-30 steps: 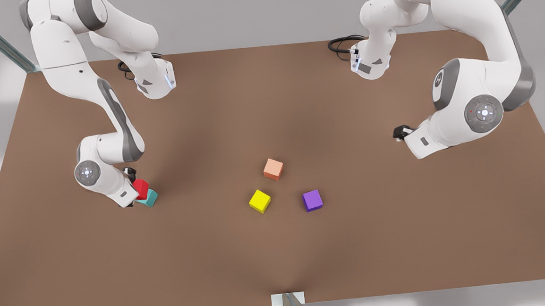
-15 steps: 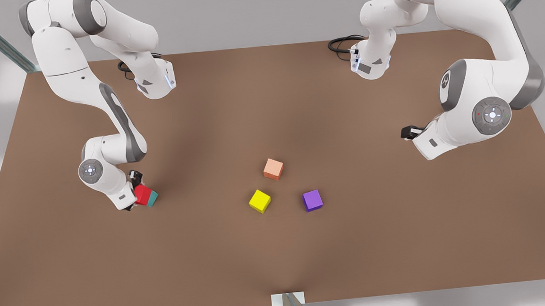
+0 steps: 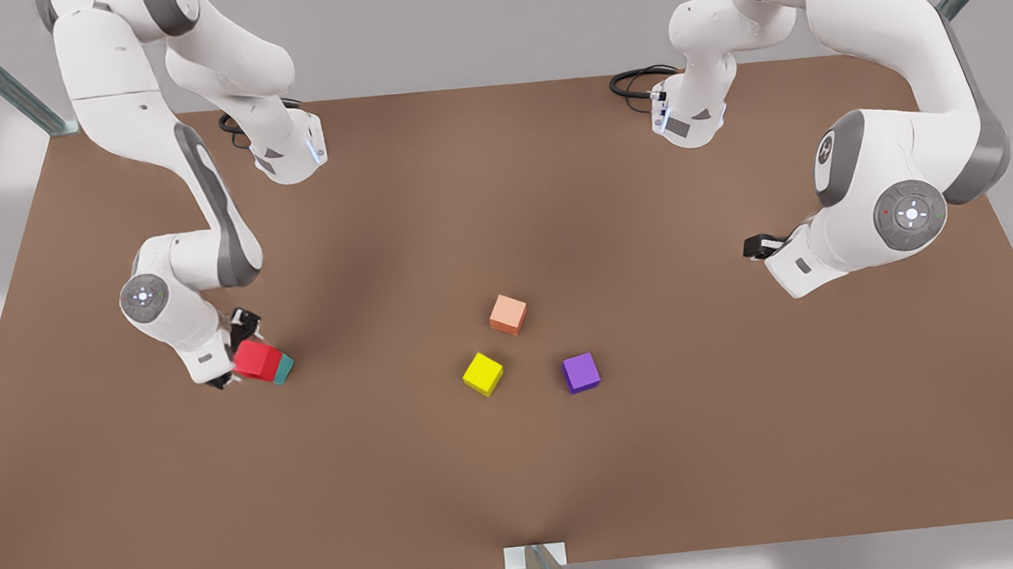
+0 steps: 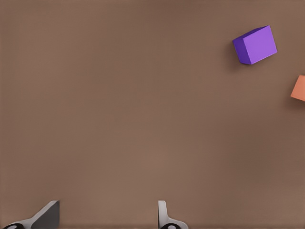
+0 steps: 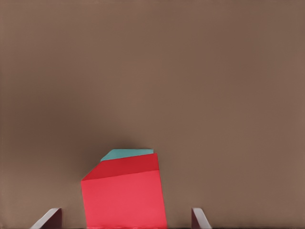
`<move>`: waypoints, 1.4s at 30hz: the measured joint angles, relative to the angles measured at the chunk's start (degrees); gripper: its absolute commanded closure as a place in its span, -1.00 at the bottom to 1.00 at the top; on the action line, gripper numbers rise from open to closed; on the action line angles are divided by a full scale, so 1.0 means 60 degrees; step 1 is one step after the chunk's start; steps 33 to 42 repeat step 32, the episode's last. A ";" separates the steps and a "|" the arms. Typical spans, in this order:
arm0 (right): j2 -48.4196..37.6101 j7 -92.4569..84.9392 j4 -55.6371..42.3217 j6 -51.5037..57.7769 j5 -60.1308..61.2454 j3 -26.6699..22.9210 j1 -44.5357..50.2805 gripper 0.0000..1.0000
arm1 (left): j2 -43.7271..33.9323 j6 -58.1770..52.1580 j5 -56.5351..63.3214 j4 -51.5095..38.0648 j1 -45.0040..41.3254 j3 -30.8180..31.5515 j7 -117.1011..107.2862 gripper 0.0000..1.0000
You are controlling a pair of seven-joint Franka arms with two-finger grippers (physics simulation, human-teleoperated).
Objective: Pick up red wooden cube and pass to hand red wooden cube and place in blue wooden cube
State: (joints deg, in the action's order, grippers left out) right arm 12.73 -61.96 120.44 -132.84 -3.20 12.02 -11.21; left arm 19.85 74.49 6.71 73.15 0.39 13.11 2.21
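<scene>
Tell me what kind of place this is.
Probably a simulated robot test bench: a bare brown table, two white arms mounted at its far edge, and small coloured cubes such as the yellow cube.

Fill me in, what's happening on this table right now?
The right gripper, at the front view's left, is open around the red wooden cube, which sits on the blue wooden cube. The fingers stand apart from the red cube's sides. The left gripper waits open above bare table at the front view's right. The salmon cube, yellow cube and purple cube lie untouched mid-table.
</scene>
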 measured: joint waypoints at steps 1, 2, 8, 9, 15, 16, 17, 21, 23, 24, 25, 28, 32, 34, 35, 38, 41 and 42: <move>-0.0142 0.0035 -0.0122 0.0254 0.0206 0.0003 0.0008 -1.00 | 0.0000 0.0000 0.0000 0.0000 -0.0004 0.0004 -0.0008 -1.00; -0.0226 0.0073 -0.0361 0.0541 0.0441 0.0007 0.0027 -1.00 | 0.0000 -0.0001 0.0000 0.0000 -0.0006 0.0006 -0.0016 -1.00; 0.1278 0.1855 -0.4119 0.2816 0.0959 -0.0287 0.0017 -1.00 | 0.0000 -0.0002 -0.0003 0.0000 -0.0019 0.0008 -0.0052 -1.00; 0.1267 0.2279 -0.4485 0.3148 0.0931 -0.0330 -0.0002 -1.00 | 0.0000 -0.0002 -0.0003 0.0000 -0.0020 0.0008 -0.0057 -1.00; -0.0393 0.4395 -0.5210 0.5061 0.0765 -0.0427 0.0014 -1.00 | 0.0000 -0.0003 0.0000 0.0000 -0.0021 0.0008 -0.0079 -1.00; -0.0605 0.4719 -0.5232 0.5324 0.0737 -0.0436 -0.0006 -1.00 | 0.0000 -0.0003 0.0001 0.0000 -0.0017 0.0008 -0.0082 -1.00; -0.0716 0.5054 -0.5253 0.5563 0.0717 -0.0425 -0.0006 -1.00 | 0.0000 -0.0003 0.0002 0.0000 -0.0013 0.0008 -0.0085 -1.00; -0.0816 0.6308 -0.5294 0.6228 0.0665 -0.0432 0.0063 -1.00 | 0.0000 -0.0003 0.0004 0.0000 -0.0021 0.0008 -0.0095 -1.00; -0.0827 0.6869 -0.5279 0.6455 0.0646 -0.0436 0.0065 -1.00 | 0.0000 0.0002 0.0010 -0.0020 -0.0034 0.0030 -0.0093 -1.00; -0.0853 0.7127 -0.5237 0.6559 0.0638 -0.0438 0.0059 -1.00 | 0.0001 0.0008 0.0018 -0.0039 -0.0070 0.0054 -0.0092 -1.00; -0.0915 0.7370 -0.5155 0.6649 0.0632 -0.0445 0.0053 -1.00 | 0.0000 0.0015 0.0024 -0.0052 -0.0096 0.0061 -0.0092 -1.00; -0.1035 0.8022 -0.5028 0.6843 0.0618 -0.0460 0.0029 -1.00 | -0.0001 0.0093 0.0021 -0.0108 -0.0080 0.0055 -0.0091 -1.00; -0.1008 0.8721 -0.5246 0.6974 0.0599 -0.0554 0.0021 -1.00 | 0.0009 0.0167 -0.0004 -0.0117 -0.0109 0.0067 -0.0097 -1.00; -0.1008 0.8721 -0.5246 0.6974 0.0599 -0.0554 0.0021 -1.00 | 0.0009 0.0167 -0.0004 -0.0117 -0.0109 0.0067 -0.0097 -1.00; -0.1008 0.8721 -0.5246 0.6974 0.0599 -0.0554 0.0021 -1.00 | 0.0009 0.0167 -0.0004 -0.0117 -0.0109 0.0067 -0.0097 -1.00; -0.1008 0.8721 -0.5246 0.6974 0.0599 -0.0554 0.0021 -1.00 | 0.0009 0.0167 -0.0004 -0.0117 -0.0109 0.0067 -0.0097 -1.00; -0.1008 0.8721 -0.5246 0.6974 0.0599 -0.0554 0.0021 -1.00 | 0.0009 0.0167 -0.0004 -0.0117 -0.0109 0.0067 -0.0097 -1.00; -0.1008 0.8721 -0.5246 0.6974 0.0599 -0.0554 0.0021 -1.00 | 0.0009 0.0167 -0.0004 -0.0117 -0.0109 0.0067 -0.0097 -1.00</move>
